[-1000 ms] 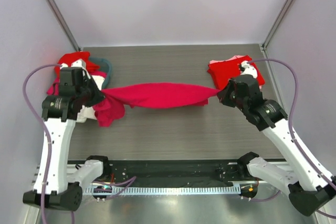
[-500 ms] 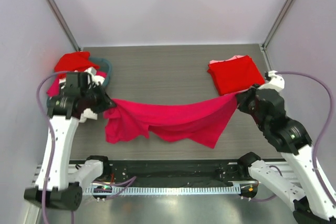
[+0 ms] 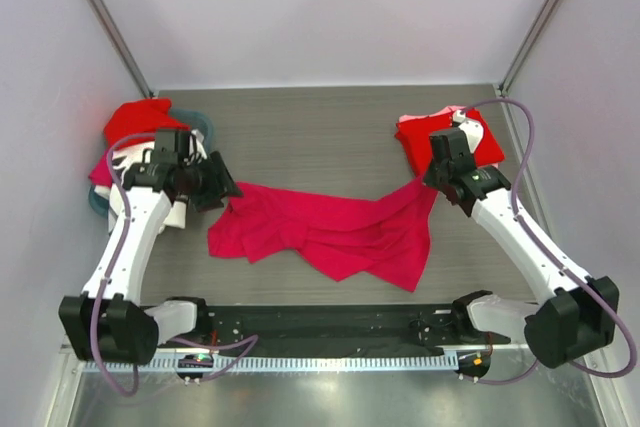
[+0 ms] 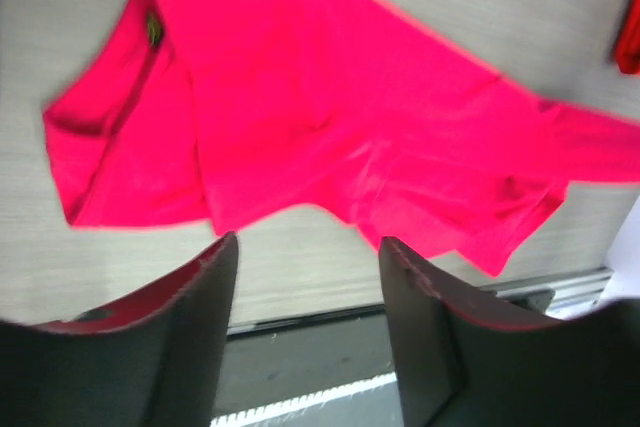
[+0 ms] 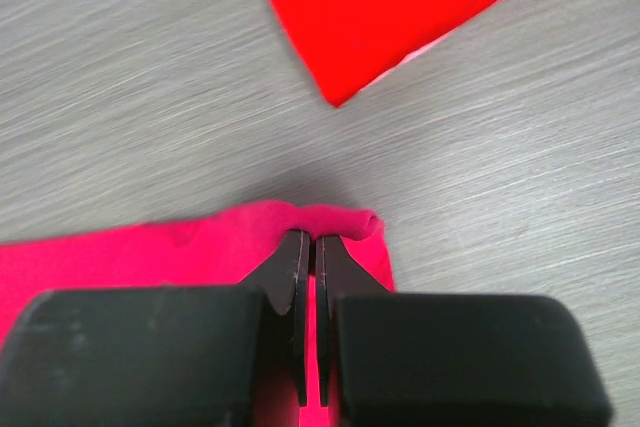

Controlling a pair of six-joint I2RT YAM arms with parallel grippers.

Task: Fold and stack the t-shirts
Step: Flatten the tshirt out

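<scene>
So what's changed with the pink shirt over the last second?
The crimson t-shirt, stretched taut between both grippers, dropped and now lies rumpled on the table. The left gripper opened and let go; the right gripper stays shut on its corner. The folded red stack and teal basket stayed put.

The crimson-pink cloth t-shirt [image 3: 330, 232], a second ago pulled into a taut band in the air between the two grippers, now lies spread and rumpled on the grey wood-grain table [image 3: 300, 127], left of the folded red stack of shirts [image 3: 480, 137] and nearer the arm bases. The left gripper [image 3: 222, 190] no longer clamps the shirt's end farthest from that stack: its jaws stand apart, the cloth loose below them. The right gripper [image 3: 432, 179], which half a second ago had swung out to the near side of the stack, is back at the stack's near left corner, with the shirt's corner still held up above the table there.
</scene>
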